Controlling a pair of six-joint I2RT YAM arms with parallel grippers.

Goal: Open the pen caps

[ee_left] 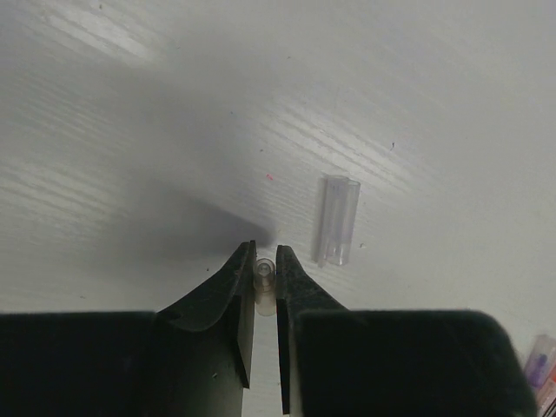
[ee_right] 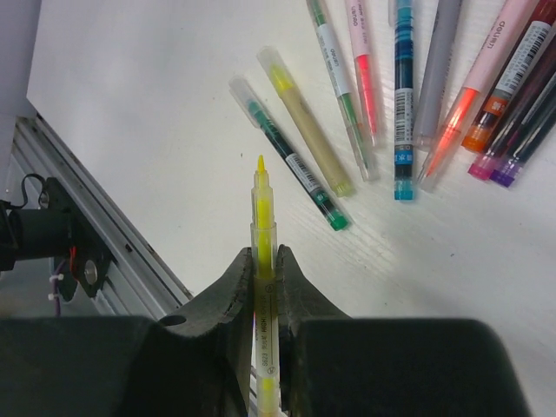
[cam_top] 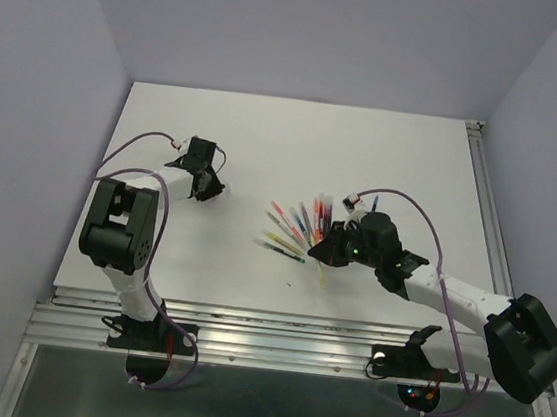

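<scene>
My left gripper (ee_left: 265, 258) is shut on a small translucent pen cap (ee_left: 263, 287), held just above the white table. A second clear cap (ee_left: 338, 220) lies on the table just right of the fingertips. In the top view the left gripper (cam_top: 212, 188) is at the table's left middle. My right gripper (ee_right: 263, 261) is shut on a yellow pen (ee_right: 262, 230) with no cap on it; its bare yellow tip (ee_right: 261, 165) points away from the fingers. In the top view the right gripper (cam_top: 322, 255) is at the near right end of a fan of pens (cam_top: 295, 226).
Several capped pens lie fanned on the table, green (ee_right: 291, 156), olive-yellow (ee_right: 308, 126), blue (ee_right: 404, 95) and pink (ee_right: 473, 87) among them. The table's front metal rail (ee_right: 95, 226) runs close to the right gripper. Pen ends show at the left wrist view's lower right corner (ee_left: 540, 369).
</scene>
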